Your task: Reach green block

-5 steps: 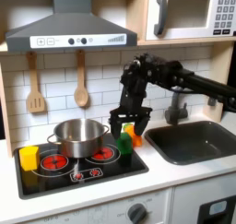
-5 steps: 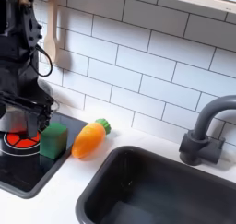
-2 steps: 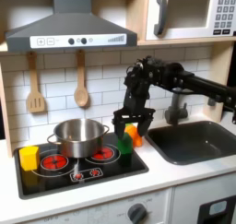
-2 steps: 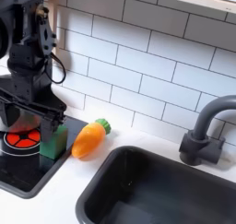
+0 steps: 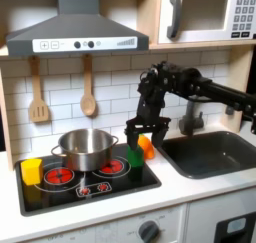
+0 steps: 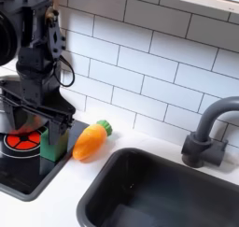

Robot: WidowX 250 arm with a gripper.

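The green block (image 5: pixel 135 157) (image 6: pixel 50 147) sits on the right rear corner of the black stovetop (image 5: pixel 85 182), beside an orange carrot-shaped piece (image 5: pixel 147 147) (image 6: pixel 91 140). My black gripper (image 5: pixel 140 142) (image 6: pixel 42 135) hangs directly over the block with its fingers open. In the second exterior view one finger (image 6: pixel 63 135) comes down by the block's right side and hides part of it. I cannot tell whether the fingers touch the block.
A steel pot (image 5: pixel 85 147) stands at the back of the stove between the two red burners and a yellow block (image 5: pixel 32 170) lies at the first exterior view's far left. A dark sink (image 5: pixel 210 152) (image 6: pixel 159 189) with a grey faucet (image 6: pixel 207 137) lies to the right. Wooden utensils (image 5: pixel 88 92) hang on the tiled wall.
The gripper has shifted rightward in the second exterior view, coming over the green block. The block and carrot have not moved.
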